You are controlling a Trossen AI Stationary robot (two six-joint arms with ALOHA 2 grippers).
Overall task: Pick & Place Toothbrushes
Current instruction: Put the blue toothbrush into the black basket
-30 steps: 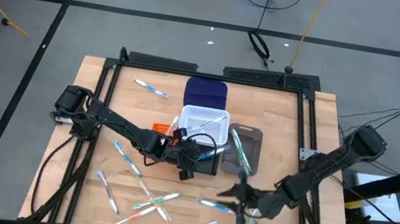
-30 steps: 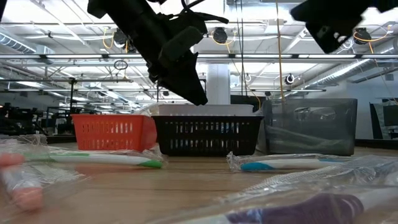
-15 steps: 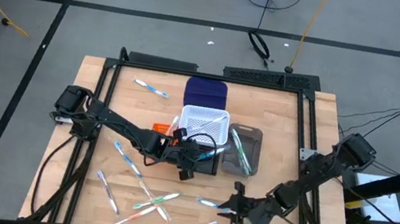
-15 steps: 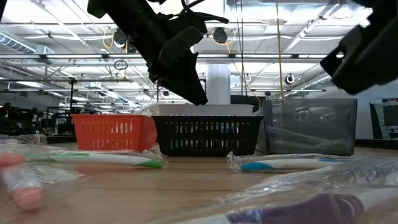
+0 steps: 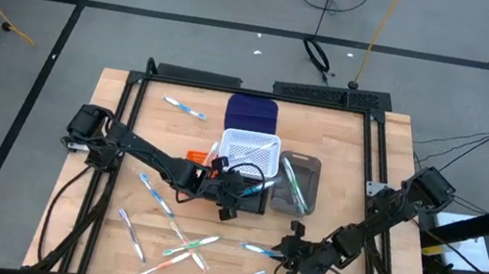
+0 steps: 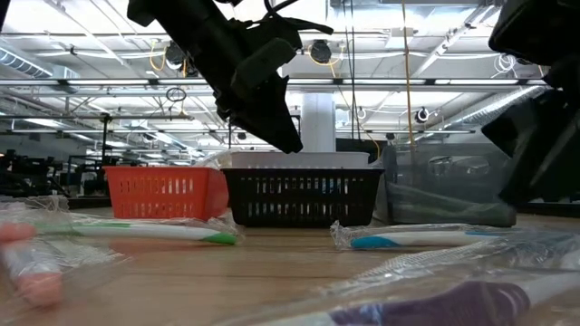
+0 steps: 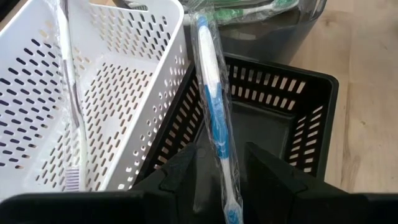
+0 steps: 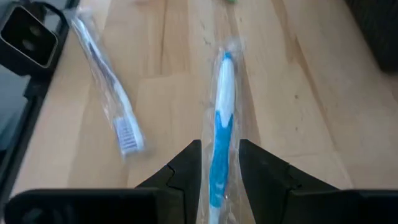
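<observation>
Wooden tabletop [image 5: 122, 109] with a cluster of bins mid-table: navy bin [image 5: 252, 115] at the back, white bin [image 5: 249, 149] in front of it, grey bin [image 5: 297, 182] to its right holding green-accented toothbrushes [image 5: 294, 185], orange bin [image 6: 163, 192] and black bin [image 6: 302, 196] nearest the front.

Left gripper [image 7: 217, 163] hangs over the black bin, beside the white one. Fingers [image 7: 181, 168] part open around a wrapped blue toothbrush [image 7: 213, 118] that points out over the black bin's rim. A white-handled brush [image 7: 71, 99] lies inside the white bin.

Right gripper [image 8: 219, 157] is low at the front right of the tabletop. Fingers [image 8: 186, 163] narrowly apart, straddling a second wrapped blue-handled toothbrush [image 8: 220, 140] lying flat on the wood; cannot tell if they're gripping it yet. A purple-accented brush [image 8: 107, 87] lies just beside it.

Loose wrapped toothbrushes [image 5: 180, 244] scattered across the front left, one more [image 5: 185, 107] at back left.
</observation>
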